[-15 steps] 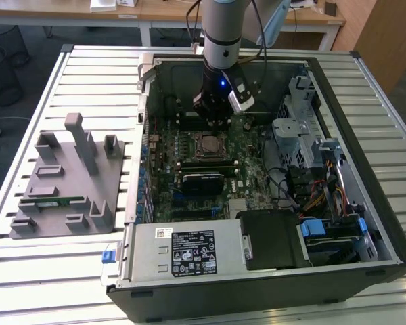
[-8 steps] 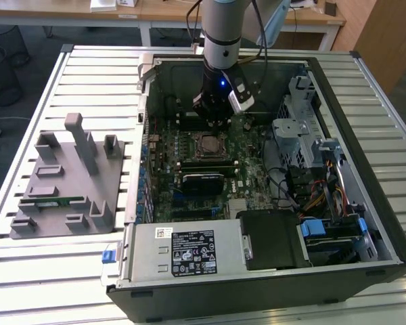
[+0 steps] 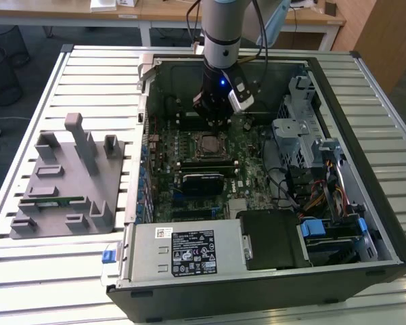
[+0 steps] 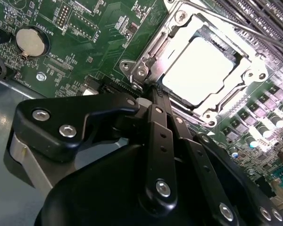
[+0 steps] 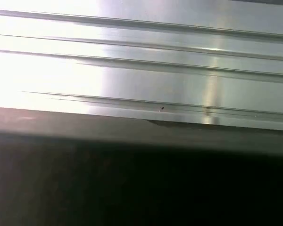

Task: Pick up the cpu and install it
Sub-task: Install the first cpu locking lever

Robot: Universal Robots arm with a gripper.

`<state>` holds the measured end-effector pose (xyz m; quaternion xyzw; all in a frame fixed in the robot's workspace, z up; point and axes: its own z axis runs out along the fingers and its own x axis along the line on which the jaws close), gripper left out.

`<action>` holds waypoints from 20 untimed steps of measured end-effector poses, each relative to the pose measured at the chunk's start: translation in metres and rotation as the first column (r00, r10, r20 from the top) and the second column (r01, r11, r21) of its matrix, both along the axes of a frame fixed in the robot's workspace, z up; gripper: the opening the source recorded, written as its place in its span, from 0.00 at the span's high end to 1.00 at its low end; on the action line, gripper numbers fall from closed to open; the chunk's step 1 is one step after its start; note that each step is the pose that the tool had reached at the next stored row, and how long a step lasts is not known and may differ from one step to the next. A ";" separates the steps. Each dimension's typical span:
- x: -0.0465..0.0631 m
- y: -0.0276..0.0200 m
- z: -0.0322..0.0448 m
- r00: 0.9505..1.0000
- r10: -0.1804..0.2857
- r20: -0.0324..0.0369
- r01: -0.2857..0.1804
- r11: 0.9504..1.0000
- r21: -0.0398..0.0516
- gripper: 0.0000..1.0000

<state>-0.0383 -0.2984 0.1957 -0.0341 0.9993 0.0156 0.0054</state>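
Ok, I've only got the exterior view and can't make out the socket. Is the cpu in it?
Observer: Yes. In the second wrist view the cpu lies flat inside the socket frame.
Operator: Is the gripper holding anything?
Observer: No. The gripper is shut, with nothing between its fingers.
Operator: Where are its tips?
Observer: Beside a corner of the frame, off the cpu.

Even daylight in the exterior view; glare whitens the cpu (image 4: pixel 200 66); first wrist view half dark.
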 end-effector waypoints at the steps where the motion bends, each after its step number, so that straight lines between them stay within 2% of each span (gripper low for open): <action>1: 0.000 0.0001 0.0000 1.000 0.000 0.000 0.000 1.000 0.004 0.89; 4: 0.000 0.0010 -0.0004 1.000 0.000 0.001 0.000 1.000 0.019 0.89; 6: 0.000 0.0013 0.0012 1.000 0.000 0.002 0.000 1.000 0.023 0.89; 11: 0.000 0.0011 0.0137 1.000 0.000 0.001 0.000 1.000 0.022 0.89; 20: 0.000 -0.0025 0.0144 1.000 0.000 0.001 0.000 1.000 0.022 0.89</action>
